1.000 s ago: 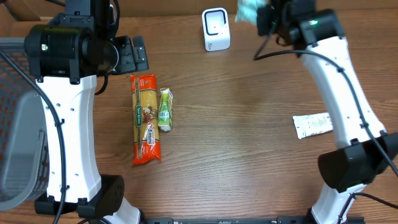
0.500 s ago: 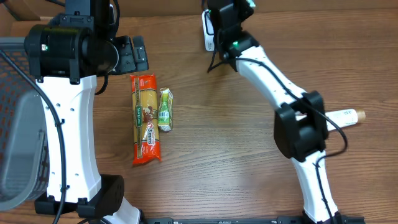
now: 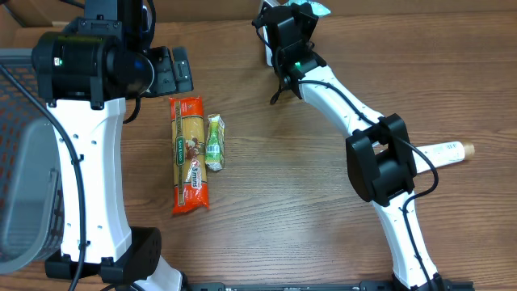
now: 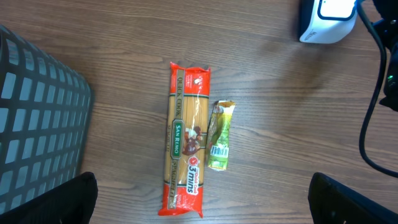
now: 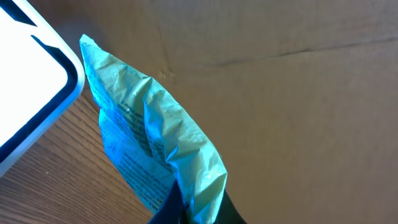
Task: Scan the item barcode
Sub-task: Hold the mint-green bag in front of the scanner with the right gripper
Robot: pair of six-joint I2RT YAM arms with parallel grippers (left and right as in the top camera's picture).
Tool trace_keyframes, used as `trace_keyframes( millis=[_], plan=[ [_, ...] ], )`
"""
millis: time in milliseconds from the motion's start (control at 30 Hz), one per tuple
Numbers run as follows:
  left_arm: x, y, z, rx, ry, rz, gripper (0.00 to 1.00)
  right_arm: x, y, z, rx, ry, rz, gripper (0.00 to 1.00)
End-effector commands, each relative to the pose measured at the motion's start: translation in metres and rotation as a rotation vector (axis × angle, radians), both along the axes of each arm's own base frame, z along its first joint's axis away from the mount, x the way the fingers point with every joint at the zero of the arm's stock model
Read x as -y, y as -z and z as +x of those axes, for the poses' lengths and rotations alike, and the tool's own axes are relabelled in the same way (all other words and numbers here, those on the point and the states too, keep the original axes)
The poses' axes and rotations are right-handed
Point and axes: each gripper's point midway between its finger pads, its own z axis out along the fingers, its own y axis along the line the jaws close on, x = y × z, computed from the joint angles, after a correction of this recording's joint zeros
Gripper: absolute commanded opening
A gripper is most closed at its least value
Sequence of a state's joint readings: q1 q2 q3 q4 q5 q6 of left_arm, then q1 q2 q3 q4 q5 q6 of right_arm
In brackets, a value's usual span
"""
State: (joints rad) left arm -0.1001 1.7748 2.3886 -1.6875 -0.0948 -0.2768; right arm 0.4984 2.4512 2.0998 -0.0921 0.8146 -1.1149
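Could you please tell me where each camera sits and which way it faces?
Overhead: fixed above the table, looking straight down; left arm and right arm show, with pasta packet, green sachet and basket.
Left wrist: high over the table, facing down at pasta packet and sachet; its open fingers frame the bottom corners.
Right wrist: low beside the scanner, facing a brown wall; its shut fingertips pinch a blue packet.
Shared: overhead and left wrist both show pasta packet and sachet; both wrist views catch the scanner.
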Motion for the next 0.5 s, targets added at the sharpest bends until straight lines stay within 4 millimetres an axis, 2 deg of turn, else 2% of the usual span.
trace_keyframes(
  millis=[0, 467],
  plan=[
    [-0.0019, 0.0008, 0.0006, -0.004, 0.011, 0.018, 1.00, -0.0068, -0.0201, -0.0032, 0.036, -0.003, 0.007, 0.04],
    [-0.0019, 0.0008, 0.0006, -0.004, 0.011, 0.018, 1.00, -0.0147, -0.0201, -0.0061, 0.036, -0.015, 0.007, 0.04]
  ],
)
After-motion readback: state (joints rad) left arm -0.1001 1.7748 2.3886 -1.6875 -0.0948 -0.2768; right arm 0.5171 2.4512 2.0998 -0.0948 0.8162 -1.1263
